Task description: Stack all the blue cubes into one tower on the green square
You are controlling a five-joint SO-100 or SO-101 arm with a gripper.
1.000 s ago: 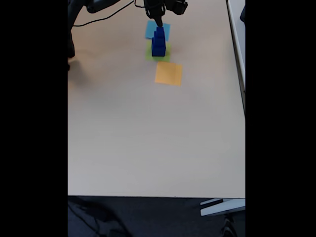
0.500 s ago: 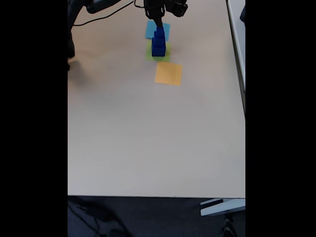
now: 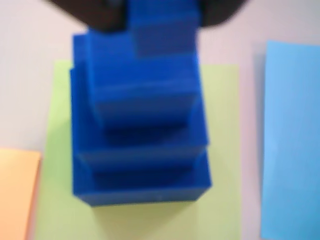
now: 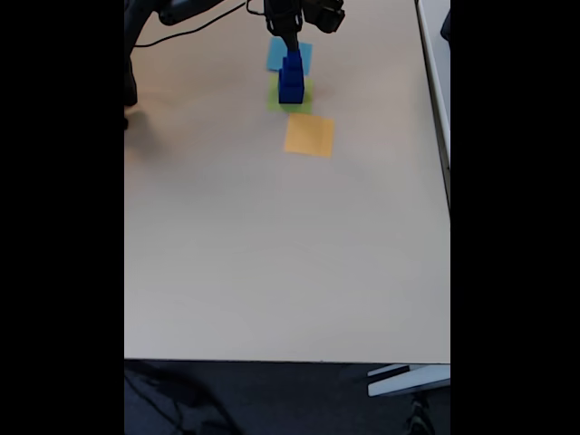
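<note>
Fixed view: tower (image 4: 291, 80) on green square (image 4: 290, 96) | gripper (image 4: 292, 43) above, grip unclear, blurry

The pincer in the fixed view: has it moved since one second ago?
No. The pincer sits at the tower top, over the green square, as before.

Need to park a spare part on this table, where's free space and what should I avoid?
Free: the big bare stretch of table from the orange square down to the near edge, plus both sides of it. Crowded: the far end, where the tower stands on the green square, with the light-blue square behind and the gripper at its top.
</note>
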